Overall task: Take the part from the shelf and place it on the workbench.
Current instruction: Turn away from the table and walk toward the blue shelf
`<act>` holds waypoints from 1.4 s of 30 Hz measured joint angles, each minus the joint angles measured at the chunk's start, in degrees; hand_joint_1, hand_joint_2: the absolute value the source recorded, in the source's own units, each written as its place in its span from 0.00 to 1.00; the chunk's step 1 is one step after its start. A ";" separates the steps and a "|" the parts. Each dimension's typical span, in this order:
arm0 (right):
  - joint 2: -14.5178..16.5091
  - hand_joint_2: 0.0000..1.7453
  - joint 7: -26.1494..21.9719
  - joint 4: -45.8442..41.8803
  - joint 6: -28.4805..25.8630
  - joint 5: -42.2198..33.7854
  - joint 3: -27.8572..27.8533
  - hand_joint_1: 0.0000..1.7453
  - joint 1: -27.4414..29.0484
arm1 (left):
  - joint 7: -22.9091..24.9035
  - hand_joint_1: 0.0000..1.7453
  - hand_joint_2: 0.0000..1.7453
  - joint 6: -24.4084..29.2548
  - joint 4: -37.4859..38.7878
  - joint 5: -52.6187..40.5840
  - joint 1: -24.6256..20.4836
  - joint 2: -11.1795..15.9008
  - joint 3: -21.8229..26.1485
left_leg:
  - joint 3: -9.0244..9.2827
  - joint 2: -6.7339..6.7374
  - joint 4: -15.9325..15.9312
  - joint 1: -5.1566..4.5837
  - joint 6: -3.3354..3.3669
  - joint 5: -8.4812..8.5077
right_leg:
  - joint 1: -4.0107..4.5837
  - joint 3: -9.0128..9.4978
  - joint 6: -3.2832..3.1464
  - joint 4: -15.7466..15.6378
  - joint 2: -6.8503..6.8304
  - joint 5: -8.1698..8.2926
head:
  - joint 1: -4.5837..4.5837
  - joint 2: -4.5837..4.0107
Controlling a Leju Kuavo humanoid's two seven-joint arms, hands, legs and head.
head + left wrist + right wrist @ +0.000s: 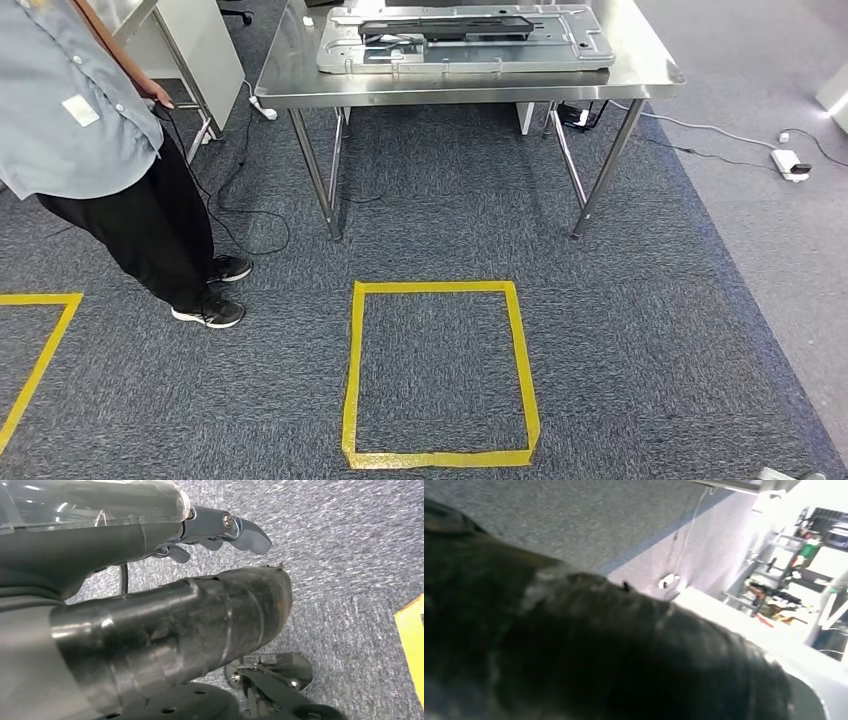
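A steel workbench stands at the far side of a grey carpet. The part, a flat silver metal panel with a dark bar across it, lies on the workbench top. A yellow tape square marks the near floor. A person stands at the left. The left hand hangs over the carpet, fingers extended, holding nothing. The right hand is a dark blur; its grip cannot be told.

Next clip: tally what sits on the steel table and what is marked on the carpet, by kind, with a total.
Silver metal panel on the table: 1
Black part lying on that panel: 1
Yellow tape squares on the carpet: 2, one whole, one cut off at the frame edge
Total: 4
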 joint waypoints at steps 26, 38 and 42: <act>-4.21 0.00 14.04 75.52 -4.58 8.96 -49.75 0.00 -20.70 | 1.24 0.00 0.00 -0.39 0.00 -2.55 -0.22 -0.83 3.10 | -3.68 0.66 8.34 -0.02 -0.55 -6.95 | -0.05 -1.92 -0.04 0.79 1.24 0.80 | -0.01 0.00; -4.08 0.00 20.27 88.13 -2.36 15.61 -50.12 0.00 -22.03 | 0.92 0.00 0.00 -0.45 -0.01 -3.37 -0.38 -0.75 3.94 | 3.98 -0.79 -8.01 0.13 2.46 1.84 | 0.47 -3.88 2.15 3.86 3.78 -0.54 | 0.17 0.00; -4.15 0.00 20.32 89.26 -1.10 17.06 -49.55 0.00 -22.27 | 0.86 0.00 0.00 -0.48 0.00 -3.48 -0.13 -0.73 3.97 | 3.68 1.94 -8.00 -0.05 2.76 1.97 | 0.03 -9.58 2.82 16.17 0.29 -6.28 | 0.29 0.00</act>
